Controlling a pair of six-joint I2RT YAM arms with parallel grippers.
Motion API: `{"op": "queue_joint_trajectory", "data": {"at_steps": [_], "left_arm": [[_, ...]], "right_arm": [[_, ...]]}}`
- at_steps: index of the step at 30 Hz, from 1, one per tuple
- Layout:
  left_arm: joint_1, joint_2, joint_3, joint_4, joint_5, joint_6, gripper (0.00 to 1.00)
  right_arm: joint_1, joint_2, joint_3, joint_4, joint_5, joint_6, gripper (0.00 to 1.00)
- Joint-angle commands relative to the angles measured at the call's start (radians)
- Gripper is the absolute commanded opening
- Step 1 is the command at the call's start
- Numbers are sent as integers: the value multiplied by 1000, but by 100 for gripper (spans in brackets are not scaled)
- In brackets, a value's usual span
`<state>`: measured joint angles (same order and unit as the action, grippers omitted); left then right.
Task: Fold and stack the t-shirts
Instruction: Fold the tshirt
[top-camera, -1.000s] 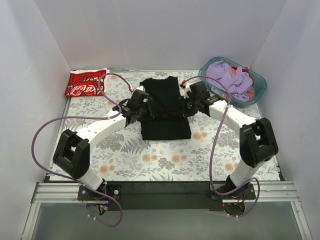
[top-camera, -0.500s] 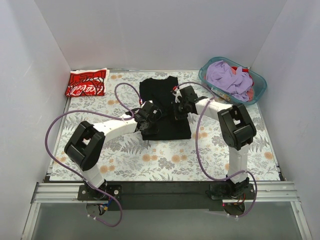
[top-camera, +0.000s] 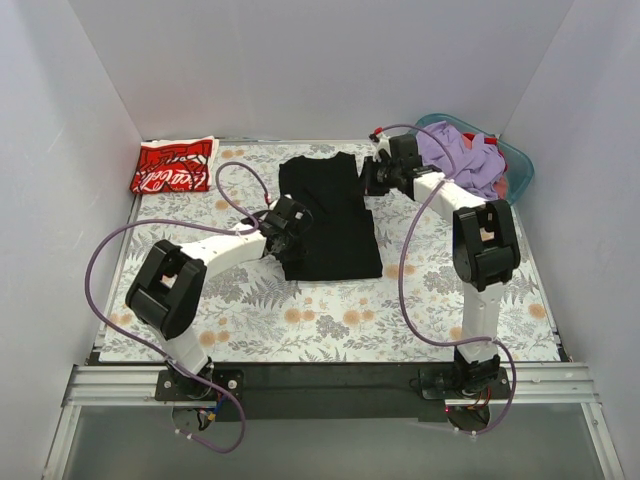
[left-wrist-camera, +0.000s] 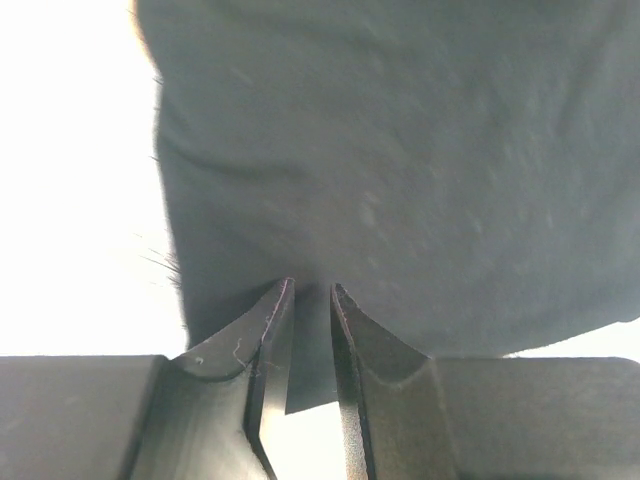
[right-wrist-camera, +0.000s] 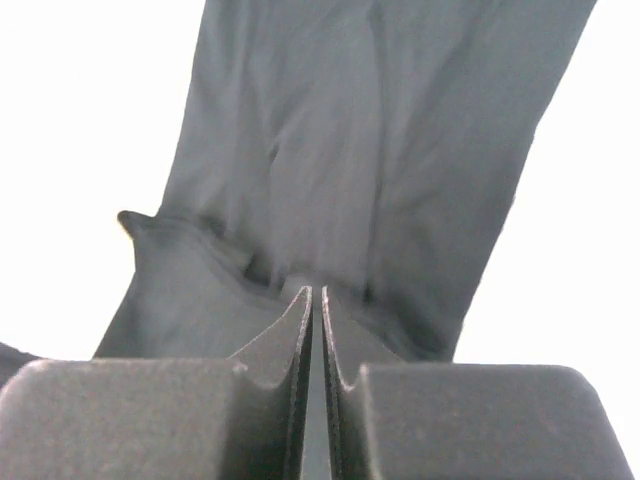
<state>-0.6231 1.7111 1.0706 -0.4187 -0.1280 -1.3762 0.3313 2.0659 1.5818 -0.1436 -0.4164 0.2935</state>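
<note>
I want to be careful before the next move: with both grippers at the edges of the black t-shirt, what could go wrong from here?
1. The right gripper pinches only a small bit of the black t-shirt at its edge; the cloth may slip out and the fold go crooked.
2. The right arm's cable loops close to the basket of purple clothes; it might snag there.
</note>
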Motion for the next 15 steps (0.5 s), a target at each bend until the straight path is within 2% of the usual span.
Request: {"op": "queue_joint_trajectory", "data": {"at_steps": [1,5,15], "left_arm": [[81,-19,41,14,28,14,20],[137,51,103,20,59,38,18],[240,338,362,-6,79,97,15]], "right_arm": [[0,-107,-121,62,-143,38,12],[-15,-194,-326,134,-191,84,12],[-17,-285,-463,174,-246,75,12]]}}
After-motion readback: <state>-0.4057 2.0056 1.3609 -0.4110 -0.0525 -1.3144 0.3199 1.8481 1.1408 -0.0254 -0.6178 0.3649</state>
